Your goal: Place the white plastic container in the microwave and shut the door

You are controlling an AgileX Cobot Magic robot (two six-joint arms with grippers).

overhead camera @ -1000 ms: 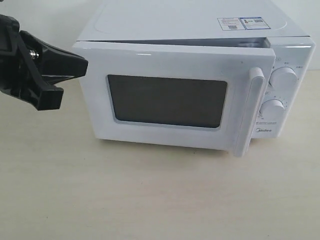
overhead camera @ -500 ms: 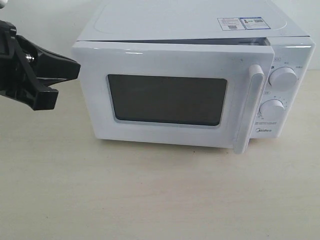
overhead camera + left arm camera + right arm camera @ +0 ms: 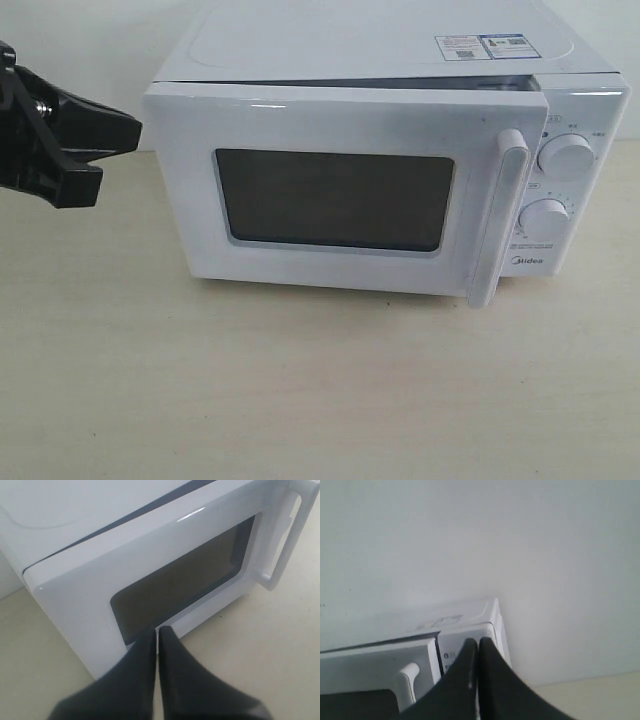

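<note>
Left fingers (image 3: 105, 130), pressed together like the right fingers (image 3: 492, 680), have backed away from the Midea microwave's (image 3: 400, 45) door (image 3: 330, 125)

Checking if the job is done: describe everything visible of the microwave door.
The door is glossy white, plastic-looking, with a dark rectangular window and a vertical white bar handle at its right edge. It stands upright, almost shut but slightly ajar: a dark gap shows along its top. Nothing visibly touches it.

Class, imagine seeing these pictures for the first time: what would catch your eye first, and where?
The white microwave dominates the middle of the table, its door with the dark window not quite flush at the handle side. The black left gripper, shut, hangs beside the door's upper left corner.
</note>
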